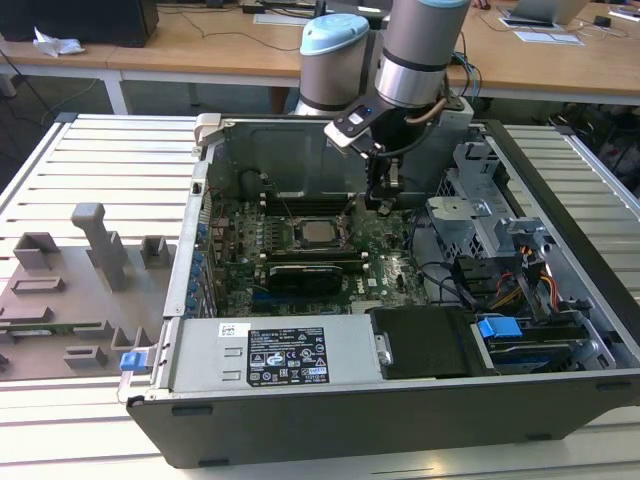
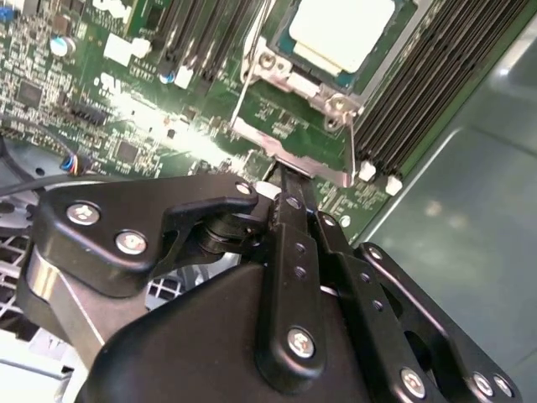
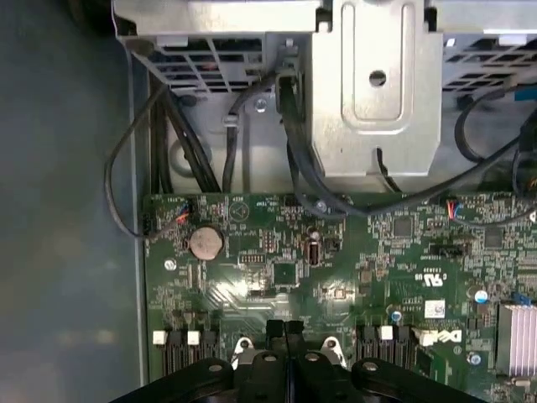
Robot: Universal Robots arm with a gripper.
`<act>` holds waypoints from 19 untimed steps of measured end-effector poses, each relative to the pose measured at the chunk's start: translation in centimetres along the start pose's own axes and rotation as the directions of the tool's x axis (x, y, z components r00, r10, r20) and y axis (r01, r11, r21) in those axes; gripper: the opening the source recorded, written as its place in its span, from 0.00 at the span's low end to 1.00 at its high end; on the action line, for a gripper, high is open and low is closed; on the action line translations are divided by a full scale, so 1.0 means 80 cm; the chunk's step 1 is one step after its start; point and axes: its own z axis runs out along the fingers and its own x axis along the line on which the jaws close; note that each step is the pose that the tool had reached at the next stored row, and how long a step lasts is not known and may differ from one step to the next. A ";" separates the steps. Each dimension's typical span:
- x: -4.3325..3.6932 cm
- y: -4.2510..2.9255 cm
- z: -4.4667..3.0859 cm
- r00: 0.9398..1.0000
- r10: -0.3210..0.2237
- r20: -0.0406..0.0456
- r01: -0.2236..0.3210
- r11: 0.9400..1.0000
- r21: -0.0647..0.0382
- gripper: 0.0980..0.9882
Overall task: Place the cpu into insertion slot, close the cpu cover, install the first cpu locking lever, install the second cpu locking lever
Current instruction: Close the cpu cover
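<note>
Jaws: pressed together, nothing visible between, tips at edge of cpu cover (image 2: 294, 84). Cpu (image 2: 340, 29): seated in insertion slot (image 1: 297, 232), cover apparently still raised open beside it. Locking levers (image 2: 243, 80): latched state unclear; likely outstanding. Housing: open computer case (image 1: 400, 420)

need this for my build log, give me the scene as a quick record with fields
setting: open computer case on a slatted table
cpu: seated, silver top uncovered
cpu cover: standing open beside the cpu
tool: shut, nothing seen held, tip close to the cover's edge in the second wrist view
motherboard: green, under the tool
</note>
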 end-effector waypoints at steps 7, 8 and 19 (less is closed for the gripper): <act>0.000 -0.0171 0.0011 1.000 0.000 0.000 0.000 1.000 0.000 0.01; 0.000 -0.0201 0.0012 1.000 0.000 0.000 0.000 1.000 0.000 0.01; 0.000 -0.0499 0.0034 1.000 0.000 0.000 0.000 1.000 0.000 0.01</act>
